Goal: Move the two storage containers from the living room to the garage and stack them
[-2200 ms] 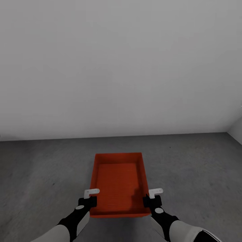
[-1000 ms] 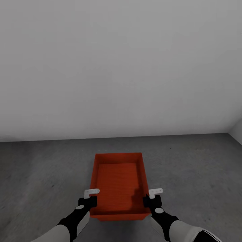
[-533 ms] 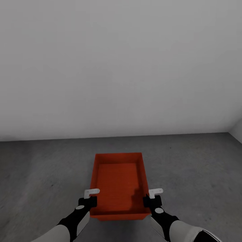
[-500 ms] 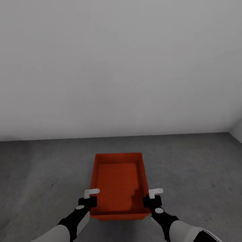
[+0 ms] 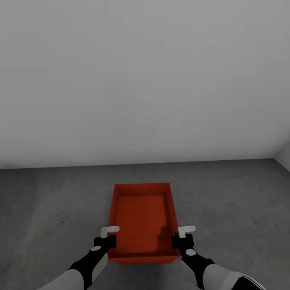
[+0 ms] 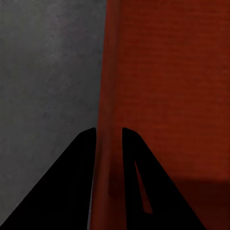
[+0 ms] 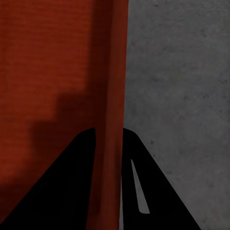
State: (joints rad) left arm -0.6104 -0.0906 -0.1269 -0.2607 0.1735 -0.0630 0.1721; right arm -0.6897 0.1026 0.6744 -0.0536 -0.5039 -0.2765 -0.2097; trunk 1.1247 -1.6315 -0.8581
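Orange-red and lidless, one storage container (image 5: 141, 219) is held out in front of the robot above the dark grey floor (image 5: 48, 209), a pale grey wall (image 5: 145, 80) rising behind it. From the head view the whole open box is plain: a flat, faintly ribbed base and smooth sloping walls, with the left gripper (image 5: 105, 241) at its near left wall and the right gripper (image 5: 182, 240) at its near right wall. The wrist views add what that angle cannot: in the left wrist view the gripper's (image 6: 109, 136) two black fingers straddle the thin wall, one outside and one inside, clamped on it; the right wrist view shows its gripper (image 7: 109, 136) pinching the opposite wall likewise. Those close views cut the box off on all sides, so only wall, a strip of base and rough, mottled concrete show. Whether the container's underside touches the floor cannot be told. A dark shadow lies across the base near the right wall.
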